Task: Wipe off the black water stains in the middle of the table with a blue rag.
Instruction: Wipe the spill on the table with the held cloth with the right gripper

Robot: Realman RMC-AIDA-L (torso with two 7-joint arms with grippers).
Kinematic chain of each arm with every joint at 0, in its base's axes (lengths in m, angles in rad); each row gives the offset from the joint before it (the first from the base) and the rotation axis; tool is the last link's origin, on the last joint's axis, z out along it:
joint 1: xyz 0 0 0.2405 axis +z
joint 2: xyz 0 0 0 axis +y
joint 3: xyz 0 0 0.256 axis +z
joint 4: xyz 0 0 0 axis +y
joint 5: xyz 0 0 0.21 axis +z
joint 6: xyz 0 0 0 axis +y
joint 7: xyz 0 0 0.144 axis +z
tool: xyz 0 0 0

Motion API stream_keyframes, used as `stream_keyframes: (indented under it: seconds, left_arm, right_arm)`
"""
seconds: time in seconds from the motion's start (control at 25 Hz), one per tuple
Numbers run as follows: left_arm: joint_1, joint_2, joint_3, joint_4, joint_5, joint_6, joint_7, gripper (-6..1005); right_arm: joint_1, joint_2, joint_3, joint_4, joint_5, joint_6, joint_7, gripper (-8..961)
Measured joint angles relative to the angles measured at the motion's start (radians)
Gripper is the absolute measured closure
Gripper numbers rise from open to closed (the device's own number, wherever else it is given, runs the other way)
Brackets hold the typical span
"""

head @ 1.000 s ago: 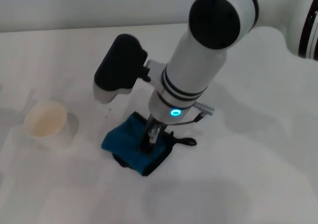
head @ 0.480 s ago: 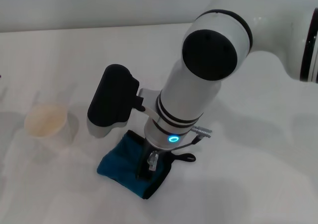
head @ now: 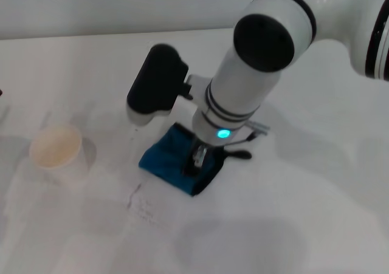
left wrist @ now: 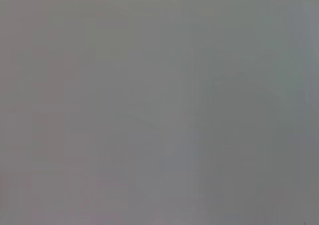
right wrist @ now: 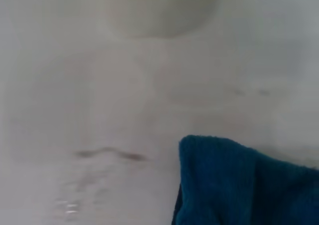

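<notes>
You see the blue rag [head: 182, 160] just below the middle of the head view, a bunched teal cloth with black edging and a black loop [head: 238, 154] trailing off its right side. The right gripper [head: 197, 160] presses straight down into it, its fingers clenched on the cloth. In the right wrist view the rag [right wrist: 239, 185] fills the lower right corner, and a thin dark streak of the black water stains [right wrist: 110, 154] lies beside it. The table [head: 292, 225] is plain white with faint wet smears lower left of the rag. A pale paper cup [head: 56, 149] stands at the left. The left wrist view shows only flat grey.
</notes>
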Motion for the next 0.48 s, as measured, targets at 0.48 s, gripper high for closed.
stream_keyframes:
  seconds: [0.48]
  left_arm:
    - [-0.002,0.005,0.0,-0.009,-0.002,-0.007,0.0,119]
  right_arm:
    - [-0.002,-0.001,0.087,0.107,-0.074,-0.03,0.0,915]
